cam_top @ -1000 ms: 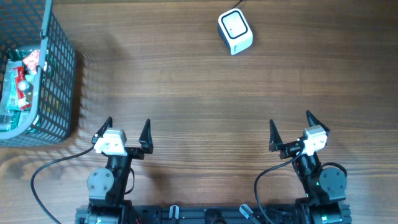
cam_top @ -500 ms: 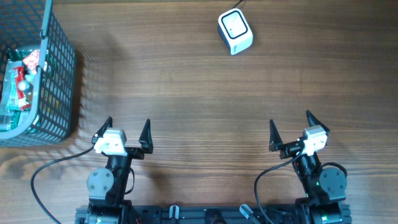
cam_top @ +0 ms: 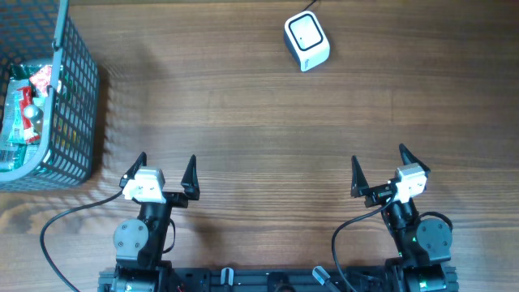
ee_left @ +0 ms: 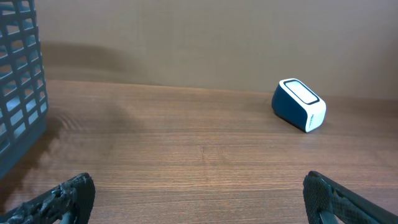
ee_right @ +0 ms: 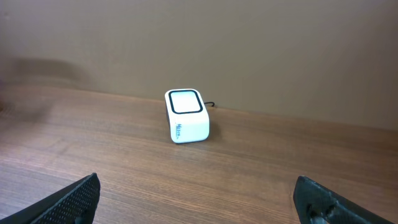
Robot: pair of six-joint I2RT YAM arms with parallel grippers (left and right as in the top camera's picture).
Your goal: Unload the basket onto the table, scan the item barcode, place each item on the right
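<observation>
At ten o'clock the basket (cam_top: 77,97) holds the packets (cam_top: 24,109). We judge a reach in could snag the mesh or pinch two at once. Our left gripper (cam_top: 167,161), at seven, is spread wide and empty. The scanner (cam_top: 306,40) sits at one o'clock on the bench (cam_top: 259,122), so a long carry could turn the barcode away. Our right gripper (cam_top: 379,156), at five, is also released.

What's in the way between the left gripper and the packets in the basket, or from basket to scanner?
Only the wall of the mesh basket: the packets lie inside it, so the left gripper likely has to enter from above. From basket to barcode scanner, only bare table.
</observation>
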